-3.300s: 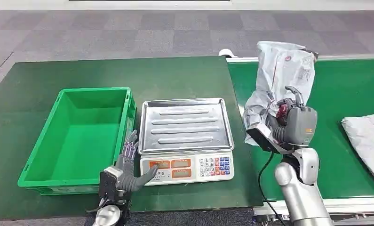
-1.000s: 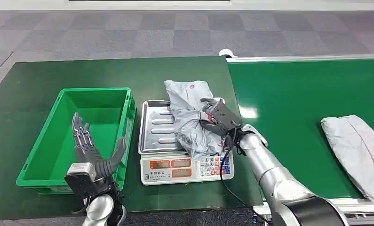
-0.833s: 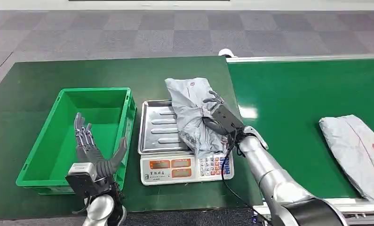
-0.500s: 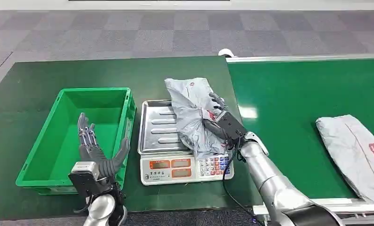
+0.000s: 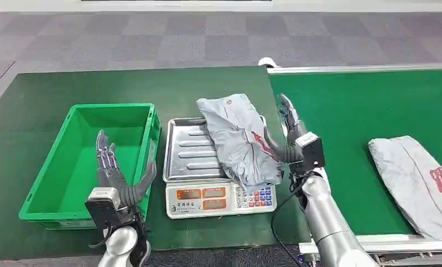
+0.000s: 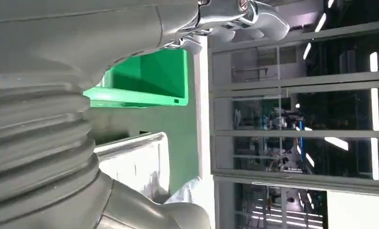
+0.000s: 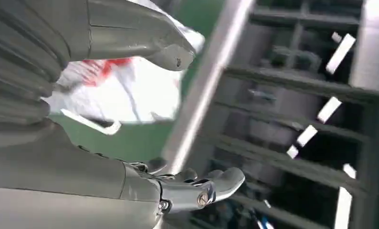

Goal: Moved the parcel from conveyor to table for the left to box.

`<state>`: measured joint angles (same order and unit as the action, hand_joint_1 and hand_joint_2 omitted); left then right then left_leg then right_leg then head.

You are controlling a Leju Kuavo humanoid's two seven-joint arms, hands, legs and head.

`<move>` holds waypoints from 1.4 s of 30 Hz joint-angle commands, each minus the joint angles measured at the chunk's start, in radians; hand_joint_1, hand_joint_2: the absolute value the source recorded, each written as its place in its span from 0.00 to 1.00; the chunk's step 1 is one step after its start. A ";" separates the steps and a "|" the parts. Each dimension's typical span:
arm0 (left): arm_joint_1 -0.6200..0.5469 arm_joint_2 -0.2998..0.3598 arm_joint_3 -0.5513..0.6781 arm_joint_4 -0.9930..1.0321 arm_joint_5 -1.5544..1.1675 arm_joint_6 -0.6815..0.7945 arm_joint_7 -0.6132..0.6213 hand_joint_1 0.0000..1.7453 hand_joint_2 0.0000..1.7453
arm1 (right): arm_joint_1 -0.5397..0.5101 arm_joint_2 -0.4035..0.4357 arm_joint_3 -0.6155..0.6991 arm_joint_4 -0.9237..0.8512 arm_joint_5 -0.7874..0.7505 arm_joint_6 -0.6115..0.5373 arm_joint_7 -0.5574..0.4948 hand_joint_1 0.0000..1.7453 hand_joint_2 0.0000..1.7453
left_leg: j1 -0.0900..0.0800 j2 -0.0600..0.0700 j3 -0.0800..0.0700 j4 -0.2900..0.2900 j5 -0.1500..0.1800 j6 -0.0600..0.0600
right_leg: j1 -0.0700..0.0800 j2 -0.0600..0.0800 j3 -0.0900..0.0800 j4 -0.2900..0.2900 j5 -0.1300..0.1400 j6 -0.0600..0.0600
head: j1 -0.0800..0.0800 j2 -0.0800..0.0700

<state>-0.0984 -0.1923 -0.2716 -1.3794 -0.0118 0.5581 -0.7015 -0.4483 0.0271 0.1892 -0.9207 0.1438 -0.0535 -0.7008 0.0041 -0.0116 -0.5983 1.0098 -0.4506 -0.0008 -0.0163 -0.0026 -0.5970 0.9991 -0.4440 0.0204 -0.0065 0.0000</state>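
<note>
A crumpled grey parcel [image 5: 238,139] with red print lies across the right side of the scale's steel tray [image 5: 188,150], hanging over its front and covering part of the keypad. My right hand [image 5: 292,139] stands just right of it, fingers spread and raised, holding nothing; the right wrist view shows the parcel [image 7: 125,86] beyond the thumb. My left hand [image 5: 114,181] is open, fingers upright, over the near right wall of the green box [image 5: 85,161], which is empty. The left wrist view catches the box [image 6: 149,78] and the tray's edge [image 6: 130,143].
The scale [image 5: 221,197] with orange displays sits on the green table beside the box. A second grey parcel [image 5: 416,181] lies on the green conveyor [image 5: 352,111] at the right. The conveyor's metal rail [image 5: 385,242] runs along the near edge.
My right hand let go of the parcel and drew back to the right with fingers spread; the parcel settled flatter on the tray. The second parcel drifted left on the conveyor. The left hand rose and moved left over the green box.
</note>
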 commanded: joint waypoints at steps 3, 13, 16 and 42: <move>-0.145 0.021 -0.018 0.148 -0.037 0.013 0.003 0.00 1.00 | 0.076 -0.083 0.091 -0.366 0.024 -0.315 0.003 0.00 1.00 | 0.000 0.000 0.000 0.000 0.000 0.000 | 0.000 -0.001 0.001 -0.001 0.000 -0.001 | 0.000 0.000; -0.160 0.027 -0.030 0.158 -0.052 0.020 0.003 0.00 1.00 | 0.103 -0.098 0.098 -0.432 0.013 -0.383 0.003 0.00 1.00 | 0.000 0.005 0.001 0.000 0.000 0.000 | 0.001 0.004 0.000 0.000 0.000 -0.001 | 0.000 0.000; -0.207 0.027 -0.046 0.212 -0.056 0.007 0.003 0.00 1.00 | 0.149 -0.126 0.087 -0.574 0.002 -0.495 0.003 0.00 1.00 | 0.000 0.001 0.000 0.000 0.000 0.000 | 0.000 0.000 0.000 0.000 0.000 -0.001 | 0.000 0.000; -0.719 -0.157 -0.798 1.045 -0.606 -0.463 0.844 0.00 1.00 | 0.313 0.065 -0.190 -0.390 0.277 -0.248 0.041 0.00 1.00 | -0.001 0.004 0.011 -0.008 0.000 -0.002 | 0.000 0.003 0.009 -0.007 0.001 -0.004 | 0.000 0.000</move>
<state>-0.7556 -0.3464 -0.7997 -0.5325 -0.5570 0.0687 0.0241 -0.1670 0.0347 0.1045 -1.2993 0.3960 -0.3345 -0.6741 0.0028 -0.0065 -0.5995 1.0103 -0.4515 0.0000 -0.0175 0.0025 -0.5998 0.9991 -0.4421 0.0210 -0.0065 0.0000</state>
